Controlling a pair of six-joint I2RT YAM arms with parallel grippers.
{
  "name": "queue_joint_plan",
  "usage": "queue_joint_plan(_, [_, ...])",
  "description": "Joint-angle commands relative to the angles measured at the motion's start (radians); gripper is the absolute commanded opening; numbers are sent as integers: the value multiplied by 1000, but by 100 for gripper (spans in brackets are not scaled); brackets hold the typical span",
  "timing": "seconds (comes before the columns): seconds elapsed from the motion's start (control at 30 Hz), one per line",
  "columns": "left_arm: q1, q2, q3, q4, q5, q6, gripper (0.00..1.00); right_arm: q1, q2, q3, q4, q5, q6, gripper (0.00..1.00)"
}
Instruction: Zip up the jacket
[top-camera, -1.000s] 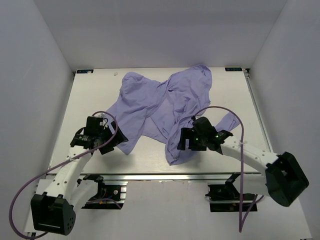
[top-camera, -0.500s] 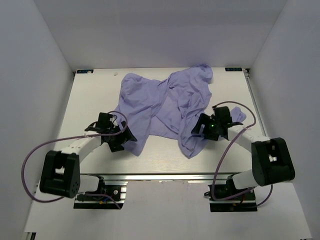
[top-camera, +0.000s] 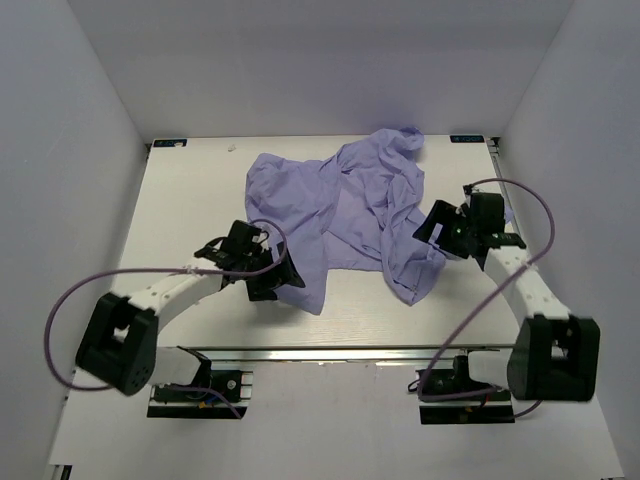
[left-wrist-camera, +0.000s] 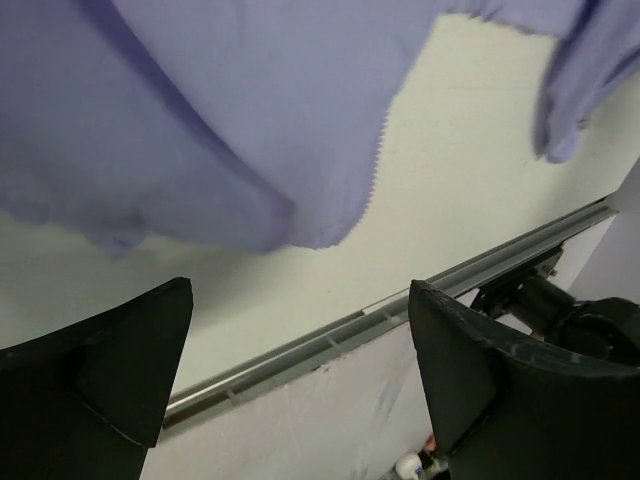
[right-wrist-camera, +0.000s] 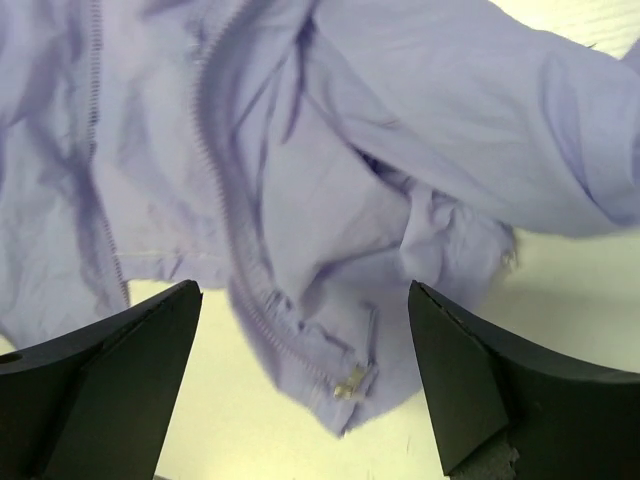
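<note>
The lavender jacket (top-camera: 340, 205) lies crumpled and unzipped across the middle of the table. My left gripper (top-camera: 278, 282) is open just left of the jacket's lower left hem. In the left wrist view that hem (left-wrist-camera: 250, 120) hangs above the open gripper (left-wrist-camera: 300, 285), a toothed zipper edge (left-wrist-camera: 381, 150) showing, and nothing sits between the fingers. My right gripper (top-camera: 437, 226) is open at the jacket's right side. In the right wrist view a zipper track (right-wrist-camera: 225, 190) runs down to a small metal slider (right-wrist-camera: 350, 382), which lies between the open gripper's (right-wrist-camera: 300, 290) fingers, untouched.
The metal front rail (left-wrist-camera: 330, 335) of the table runs close in front of the left gripper. White walls enclose the table (top-camera: 180, 210) on three sides. Purple cables (top-camera: 90, 290) loop from both arms. The arm bases (top-camera: 200, 385) sit at the near edge.
Both grippers have swung to the right, the right one also farther from the bases. The jacket's lower flaps have shifted right with them. Both stay open.
</note>
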Motion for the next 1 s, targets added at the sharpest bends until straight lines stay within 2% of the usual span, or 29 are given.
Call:
queue_joint_plan(0.0, [-1,-162,84,-105,-113,6,98,37,-148,-27,-118,76,-19,89])
queue_joint_plan(0.07, [-1,-228,113,-175,-156,11,98,84,-218,-50,-162,104,-8,89])
queue_joint_plan(0.23, [-1,-307,194,-270,-208,25,98,196,-260,-93,-201,182,58,89])
queue_joint_plan(0.33, [-1,-337,195,-299,-246,25,98,256,-228,-110,-198,245,118,82])
queue_joint_plan(0.37, [-1,-342,193,-306,-251,25,98,261,-207,-115,-187,254,139,74])
queue_joint_plan(0.43, [-1,-353,191,-316,-245,25,98,266,-179,-122,-164,288,159,66])
queue_joint_plan(0.47, [-1,-356,190,-320,-243,25,98,266,-149,-121,-160,305,168,56])
queue_joint_plan(0.57, [-1,-376,175,-320,-246,25,98,267,-93,-116,-115,340,184,45])
queue_joint_plan(0.7, [-1,-386,168,-330,-265,26,98,267,-24,-95,-109,386,188,44])
queue_joint_plan(0.93, [-1,-368,158,-320,-278,31,98,267,72,-99,-45,354,161,44])
queue_joint_plan(0.97, [-1,-362,156,-317,-278,31,98,267,77,-101,-32,343,158,39])
